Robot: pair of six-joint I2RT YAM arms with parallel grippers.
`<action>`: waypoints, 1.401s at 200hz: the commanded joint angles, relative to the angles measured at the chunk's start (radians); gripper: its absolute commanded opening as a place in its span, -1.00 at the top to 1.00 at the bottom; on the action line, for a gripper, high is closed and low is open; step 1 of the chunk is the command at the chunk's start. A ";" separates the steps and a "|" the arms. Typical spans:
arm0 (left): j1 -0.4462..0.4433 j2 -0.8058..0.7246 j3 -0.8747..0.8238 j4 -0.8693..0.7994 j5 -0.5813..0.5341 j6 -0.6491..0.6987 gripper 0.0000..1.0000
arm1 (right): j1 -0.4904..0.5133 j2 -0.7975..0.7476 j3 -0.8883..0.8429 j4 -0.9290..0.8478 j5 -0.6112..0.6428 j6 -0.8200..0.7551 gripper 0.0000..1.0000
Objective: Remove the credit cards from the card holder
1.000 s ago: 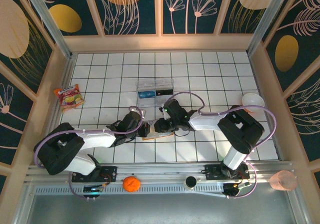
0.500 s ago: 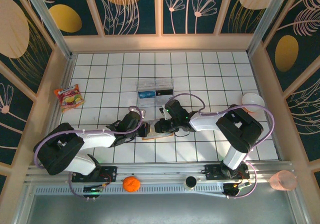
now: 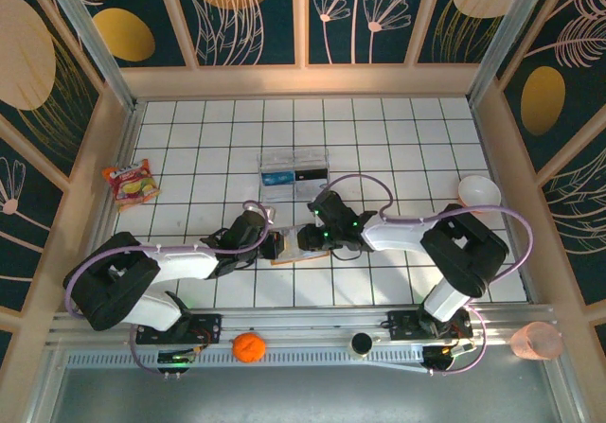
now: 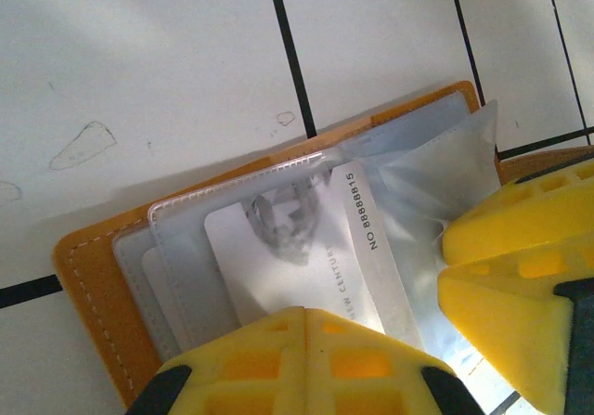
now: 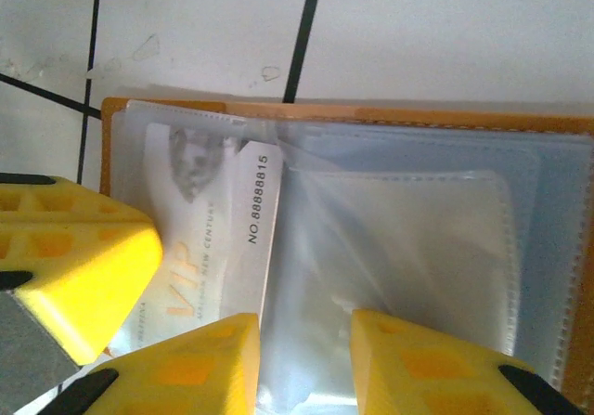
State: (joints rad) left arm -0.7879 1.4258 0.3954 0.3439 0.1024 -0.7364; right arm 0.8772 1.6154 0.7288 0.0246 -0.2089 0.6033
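The card holder [image 3: 303, 256] lies open on the desk [image 3: 189, 139], in the near half and about midway between the left and right edges, with both hands down on it. The left hand [image 3: 275, 245] meets it from the left and the right hand [image 3: 305, 240] from the right, the two just beside each other.

In the left wrist view, orange leather frames a stack of clear sleeves [image 4: 176, 276]. A pale grey card [image 4: 297, 257] — printed NO 8888815 — lies among them at the end where the left hand is. That hand is clenched: its two yellow fingers [image 4: 232, 369] meet edge to edge, with the tips down on the card's end.

In the right wrist view, the right hand's fingers [image 5: 427, 369] stand slightly apart over a puffed sleeve [image 5: 399, 248] with no card in it — whether they pinch it I cannot tell.

A clear box [image 3: 294, 170] stands just beyond the holder toward the far edge. A snack packet [image 3: 133, 182] lies near the left edge, and a white bowl [image 3: 478, 193] sits at the right edge.
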 commanded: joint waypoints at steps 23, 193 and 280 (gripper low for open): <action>0.009 0.024 -0.007 -0.062 0.015 0.027 1.00 | 0.021 -0.075 0.005 -0.066 0.094 -0.047 0.33; 0.009 0.045 -0.006 -0.036 0.019 0.017 1.00 | -0.050 0.094 0.083 -0.046 -0.158 0.032 0.55; 0.009 0.057 -0.006 -0.029 0.049 0.018 1.00 | -0.080 0.138 0.049 0.052 -0.263 0.059 0.57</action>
State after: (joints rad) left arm -0.7845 1.4445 0.3969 0.3691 0.1246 -0.7258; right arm 0.8150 1.7184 0.7940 0.0391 -0.4450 0.6441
